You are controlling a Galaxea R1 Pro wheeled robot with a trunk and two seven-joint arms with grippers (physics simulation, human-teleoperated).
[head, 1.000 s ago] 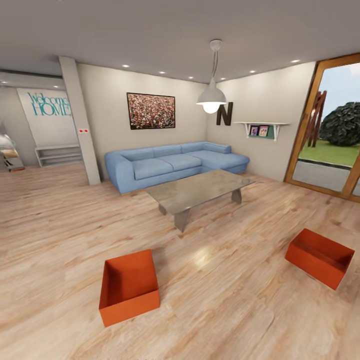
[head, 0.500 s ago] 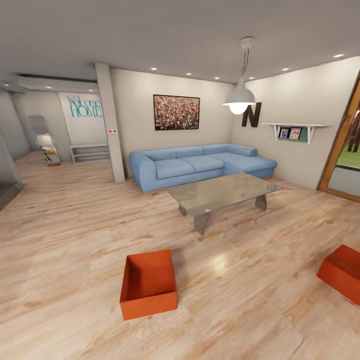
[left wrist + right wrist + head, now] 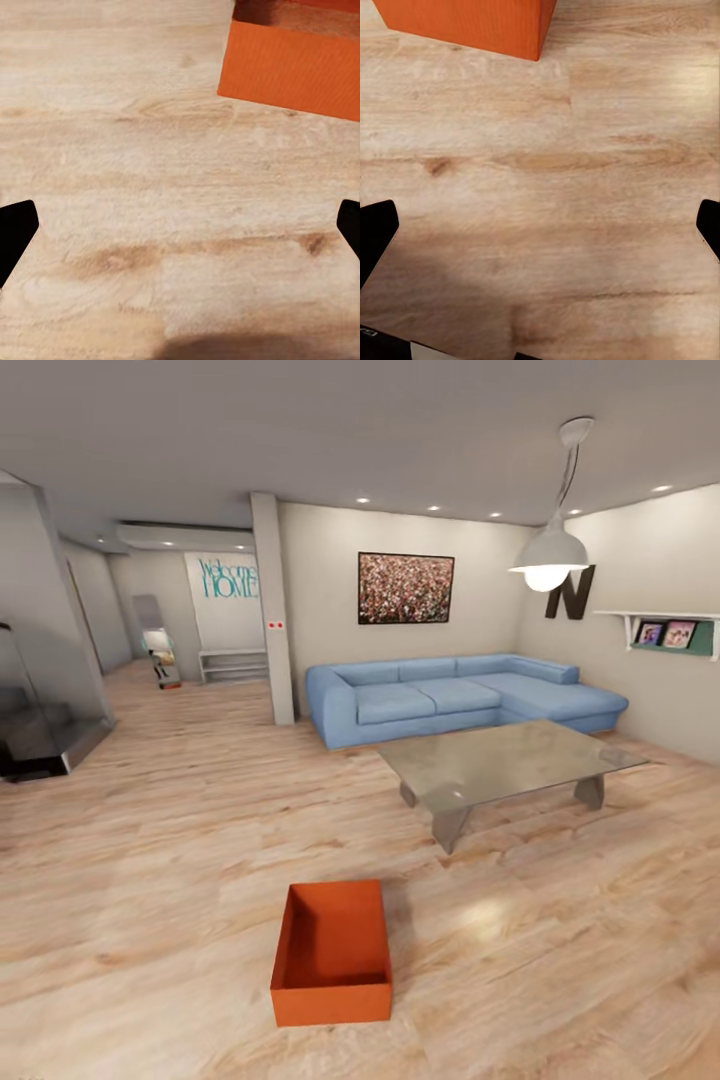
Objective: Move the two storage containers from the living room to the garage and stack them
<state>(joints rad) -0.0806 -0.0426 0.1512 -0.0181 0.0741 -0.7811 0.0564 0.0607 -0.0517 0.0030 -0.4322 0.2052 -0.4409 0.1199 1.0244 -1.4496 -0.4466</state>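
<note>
Orange container [image 3: 333, 953] on wood floor [image 3: 150, 860], both grippers [image 3: 180, 225] [image 3: 540, 225] spread wide, fingertips cropped.

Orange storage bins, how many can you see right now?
1. The orange bin sits on the wood floor directly ahead, nearer than the glass coffee table. Both wrist views catch an edge of an orange bin too, presumably the same one. Another may lie outside the frame.

Ahead of me an orange-red rectangular plastic bin [image 3: 332, 954] sits open on the light wood plank floor [image 3: 150, 880]. Beyond it stands a grey glass coffee table [image 3: 510, 760], then a light-blue sectional sofa [image 3: 450, 695] beneath a framed crowd picture [image 3: 405, 588].
</note>
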